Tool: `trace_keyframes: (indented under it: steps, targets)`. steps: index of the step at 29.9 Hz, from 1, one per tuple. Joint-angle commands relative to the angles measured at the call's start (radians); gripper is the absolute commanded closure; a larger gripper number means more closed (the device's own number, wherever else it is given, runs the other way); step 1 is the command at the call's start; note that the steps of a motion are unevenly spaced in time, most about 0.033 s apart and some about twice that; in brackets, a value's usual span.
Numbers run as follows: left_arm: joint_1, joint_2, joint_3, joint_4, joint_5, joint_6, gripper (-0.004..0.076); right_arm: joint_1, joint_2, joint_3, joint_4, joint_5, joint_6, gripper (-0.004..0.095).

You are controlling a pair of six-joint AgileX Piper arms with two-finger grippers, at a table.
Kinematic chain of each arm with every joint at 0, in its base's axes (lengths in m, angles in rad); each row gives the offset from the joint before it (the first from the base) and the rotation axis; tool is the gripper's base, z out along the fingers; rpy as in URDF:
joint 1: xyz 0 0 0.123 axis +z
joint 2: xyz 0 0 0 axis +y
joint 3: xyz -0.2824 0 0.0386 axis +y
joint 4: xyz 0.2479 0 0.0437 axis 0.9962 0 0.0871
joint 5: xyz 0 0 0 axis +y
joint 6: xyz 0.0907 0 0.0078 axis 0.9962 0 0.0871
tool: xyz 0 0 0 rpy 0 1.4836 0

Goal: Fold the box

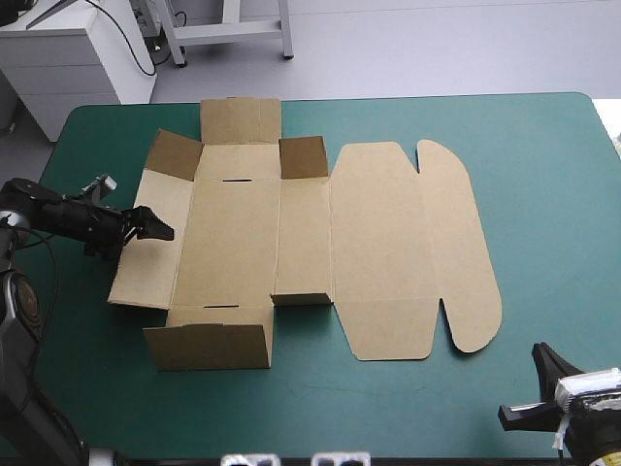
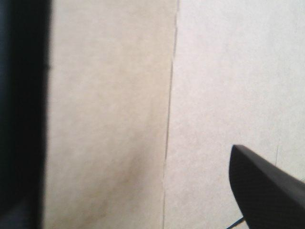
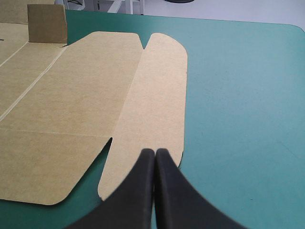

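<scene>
The brown box (image 1: pixel 378 243) lies spread on the teal-green cover, its lid and rounded flap (image 1: pixel 466 243) flat to the right. Corner flaps (image 1: pixel 303 157) stand raised, and the near wall (image 1: pixel 209 348) is tilted up. My left gripper (image 1: pixel 163 231) sits at the box's left wall panel (image 1: pixel 146 262), which is lifted a little. In the left wrist view the board (image 2: pixel 109 95) fills the picture, one black finger (image 2: pixel 267 191) stands off to one side, and the other is a blurred black band down the left edge. My right gripper (image 1: pixel 541 357) (image 3: pixel 155 151) is shut and empty, near the table's front right corner, pointing at the rounded flap (image 3: pixel 152 105).
Teal-green cover (image 1: pixel 543 194) stretches from the rounded flap to the table's right edge. A narrower strip (image 1: pixel 388 408) runs along the near edge in front of the box. The box's far flap (image 1: pixel 241 121) lies close to the table's far edge.
</scene>
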Motion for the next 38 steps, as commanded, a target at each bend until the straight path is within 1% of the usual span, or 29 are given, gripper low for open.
trace_keyframes:
  steps: [1,6,9,12,15,16,17,22,30,34,38]
  targets:
    - [-0.039,-0.019,-0.003,-0.012,0.089,-0.026,0.0104,0.006,-0.021,-0.019,0.009,-0.084,-0.004,0.0928]
    - [-0.056,-0.019,-0.003,-0.012,0.089,-0.069,0.0107,0.006,-0.021,-0.019,0.009,-0.085,-0.004,0.0928]
    - [-0.071,-0.019,-0.003,-0.012,0.089,-0.073,0.0155,0.006,-0.021,-0.019,0.009,-0.085,-0.004,0.0928]
    - [-0.080,-0.019,-0.003,-0.012,0.089,-0.092,0.0304,0.006,-0.021,-0.019,0.009,-0.085,-0.004,0.0928]
    - [-0.087,-0.019,-0.003,-0.012,0.089,-0.091,0.0552,0.006,-0.021,-0.019,0.009,-0.085,-0.004,0.0928]
    - [-0.088,-0.019,-0.003,-0.012,0.089,-0.082,0.0654,0.006,-0.021,-0.019,0.009,-0.085,-0.004,0.0928]
    - [-0.088,-0.019,-0.003,-0.012,0.089,-0.068,0.0732,0.006,-0.021,-0.019,0.009,-0.085,-0.004,0.0928]
    - [-0.088,-0.019,-0.003,-0.043,0.087,-0.057,0.0732,0.006,-0.021,-0.019,0.009,-0.085,-0.004,0.0928]
    - [-0.093,-0.026,-0.024,-0.294,0.089,0.079,0.0728,0.006,-0.021,-0.019,0.009,-0.086,-0.004,0.0928]
    - [-0.127,-0.050,-0.127,-0.247,0.089,0.077,0.0728,0.006,-0.021,-0.019,0.009,-0.086,-0.004,0.0928]
    - [-0.195,-0.074,-0.290,-0.136,0.089,0.040,0.0724,0.006,-0.021,-0.019,0.009,-0.086,-0.004,0.0928]
